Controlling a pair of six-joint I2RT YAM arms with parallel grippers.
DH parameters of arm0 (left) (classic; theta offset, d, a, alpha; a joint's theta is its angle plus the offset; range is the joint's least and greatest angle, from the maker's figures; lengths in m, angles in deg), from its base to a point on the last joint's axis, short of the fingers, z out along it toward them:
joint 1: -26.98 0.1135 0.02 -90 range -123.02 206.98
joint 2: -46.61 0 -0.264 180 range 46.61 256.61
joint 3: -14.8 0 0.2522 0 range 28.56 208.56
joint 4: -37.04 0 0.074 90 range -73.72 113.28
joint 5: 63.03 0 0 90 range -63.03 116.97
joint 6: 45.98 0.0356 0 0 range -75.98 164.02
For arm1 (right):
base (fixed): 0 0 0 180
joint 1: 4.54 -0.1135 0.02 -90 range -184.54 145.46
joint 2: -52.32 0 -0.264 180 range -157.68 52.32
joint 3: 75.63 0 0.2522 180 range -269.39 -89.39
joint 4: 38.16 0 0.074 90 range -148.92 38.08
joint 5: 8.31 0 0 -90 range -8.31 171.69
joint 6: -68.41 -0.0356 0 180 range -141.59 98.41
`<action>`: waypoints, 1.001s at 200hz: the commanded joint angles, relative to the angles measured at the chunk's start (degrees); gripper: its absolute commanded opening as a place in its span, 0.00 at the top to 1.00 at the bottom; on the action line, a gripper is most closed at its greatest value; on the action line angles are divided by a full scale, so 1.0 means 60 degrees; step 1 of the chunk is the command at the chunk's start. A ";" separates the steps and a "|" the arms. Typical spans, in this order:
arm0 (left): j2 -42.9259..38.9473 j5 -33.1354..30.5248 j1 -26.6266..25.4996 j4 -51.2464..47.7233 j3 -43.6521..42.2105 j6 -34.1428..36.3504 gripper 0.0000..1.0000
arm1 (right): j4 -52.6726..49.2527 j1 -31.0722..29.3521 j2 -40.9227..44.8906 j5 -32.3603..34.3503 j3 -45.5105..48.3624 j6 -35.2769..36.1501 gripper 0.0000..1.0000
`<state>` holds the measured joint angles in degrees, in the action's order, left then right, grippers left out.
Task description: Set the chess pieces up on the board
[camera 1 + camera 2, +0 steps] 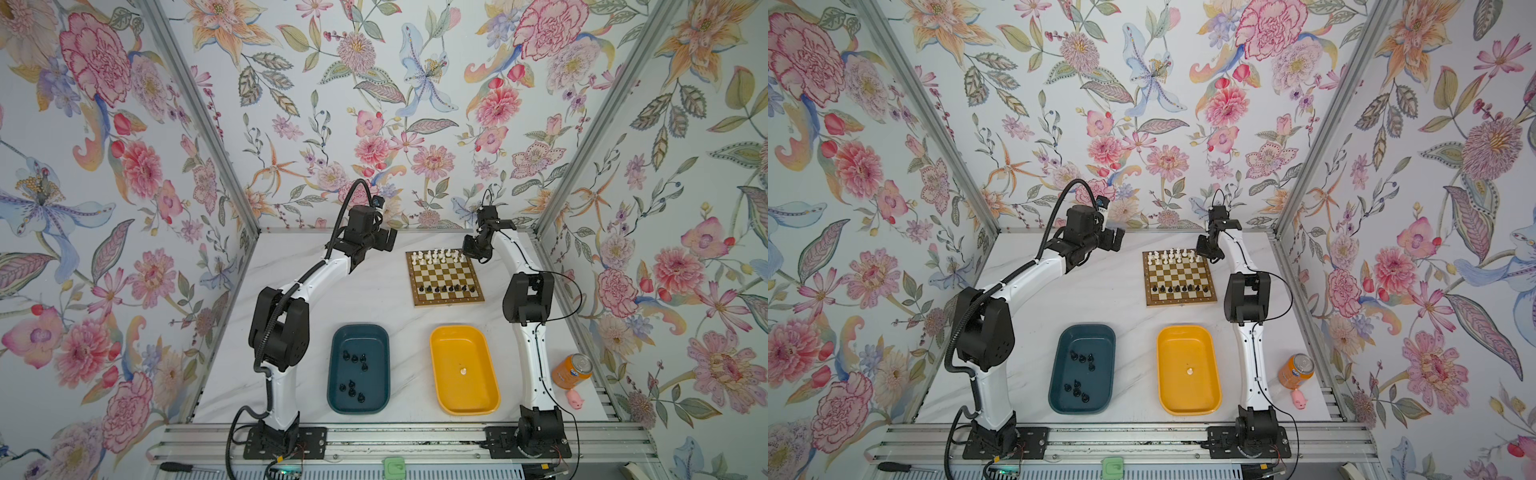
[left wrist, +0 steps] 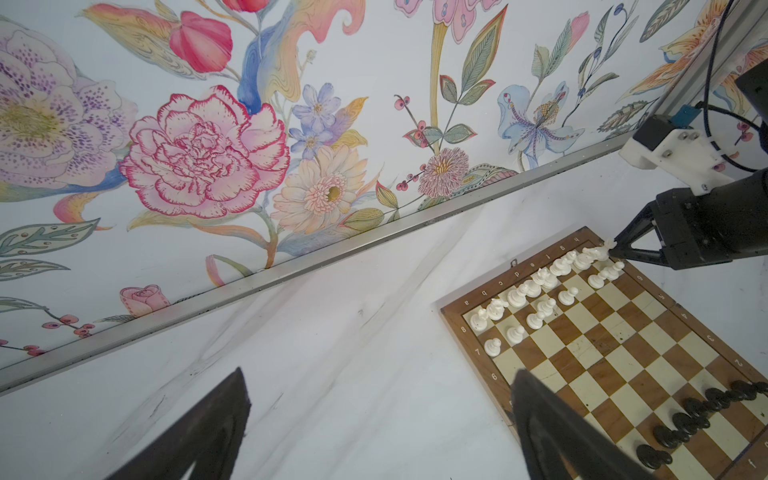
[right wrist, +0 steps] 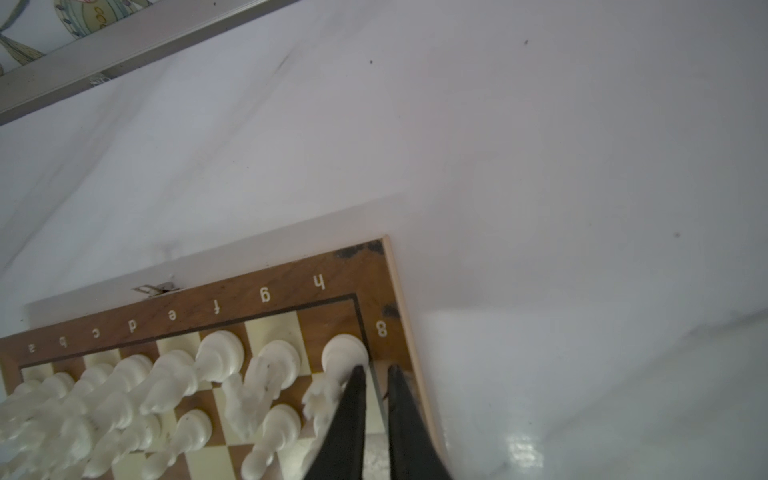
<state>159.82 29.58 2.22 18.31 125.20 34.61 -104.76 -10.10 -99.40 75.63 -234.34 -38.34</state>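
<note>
**Chess pieces [image 1: 438, 255] partly set up on the board [image 1: 444, 272], right arm working at the corner rook**

So the board is sitting on the far right part of the white table [image 1: 374, 299]. White pieces [image 1: 1175, 255] are filling most of the two ranks on the far side. A single row of black pieces [image 1: 444, 287] is standing one rank in from the near edge, and the middle squares are lying bare.

The right gripper [image 3: 376, 370] is reaching down at the far right corner of the board. Its two fingers are pinched almost together with nothing between them. They're sitting right beside the white rook [image 3: 332, 374], which is standing upright on h8. One finger is overlapping the rook in the wrist view, but I can't tell if it's actually touching.

The left gripper [image 2: 379, 371] is hanging wide open and carrying nothing. It's hovering over bare table just left of the board's far left corner.

Closer to the arm bases, the teal tray [image 1: 360, 328] and the yellow tray [image 1: 457, 329] are lying side by side. Loose black chessmen [image 1: 353, 359] are sitting scattered in the teal one. A lone white piece [image 1: 463, 371] is sitting in the middle of the yellow one.

An orange can [image 1: 571, 370] and a pink pig toy [image 1: 575, 400] are sitting by the right arm's base.
</note>
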 commanded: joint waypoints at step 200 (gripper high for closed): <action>0.0367 -0.0145 0.0082 -0.0316 0.0555 0.0001 0.01 | 0.0082 0.0247 -0.0440 -0.0287 -0.0539 -0.0149 0.84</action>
<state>160.02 29.52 2.22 17.22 126.16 34.57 -104.06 -10.01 -101.24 73.40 -236.35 -38.56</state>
